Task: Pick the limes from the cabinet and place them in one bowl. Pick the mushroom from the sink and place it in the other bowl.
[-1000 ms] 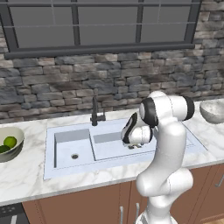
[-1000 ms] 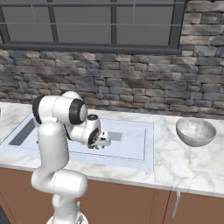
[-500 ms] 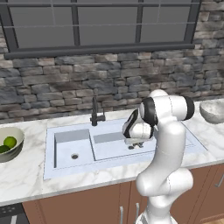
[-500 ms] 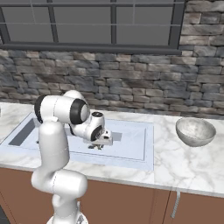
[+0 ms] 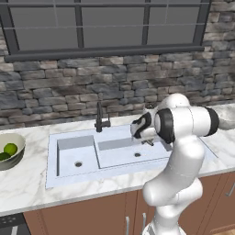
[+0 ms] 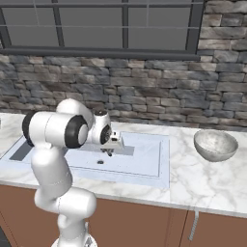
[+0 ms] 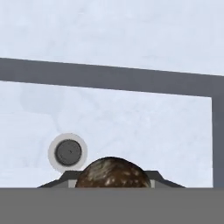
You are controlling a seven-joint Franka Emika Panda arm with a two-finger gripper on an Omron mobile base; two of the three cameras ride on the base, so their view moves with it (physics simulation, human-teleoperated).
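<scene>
We start at the gripper (image 5: pixel 149 142), hanging over the right basin of the sink (image 5: pixel 64 176), and straight away much is hidden from us: in the left base view the white wrist covers most of it, but in the right base view the white gripper (image 6: pixel 108 152) hand is plain to see, its fingers pointing down into the basin. Looking along the hand, we see the brown speckled cap of the mushroom (image 7: pixel 113 174) sitting between the finger bases; its lower part is cut off by the bottom of the picture. The jaws are drawn in narrow on that mushroom, so we call it gripped. Beyond it lies the pale basin floor with a round drain (image 7: pixel 68 152) off to one side, and a dark rim line crossing above.

Out from the gripper, the dark faucet (image 5: pixel 100 119) stands just behind the sink's divider, to the gripper's left. Far to its left on the marble counter (image 5: pixel 27 193) sits the cream-grey bowl (image 5: pixel 18 140), cut by the picture's edge, with two limes (image 5: pixel 10 148) inside. Far to its right the mottled grey bowl (image 6: pixel 215 145) rests on the counter, well apart from the sink. The arm's own bulk blocks our view of the right basin's near corner.
</scene>
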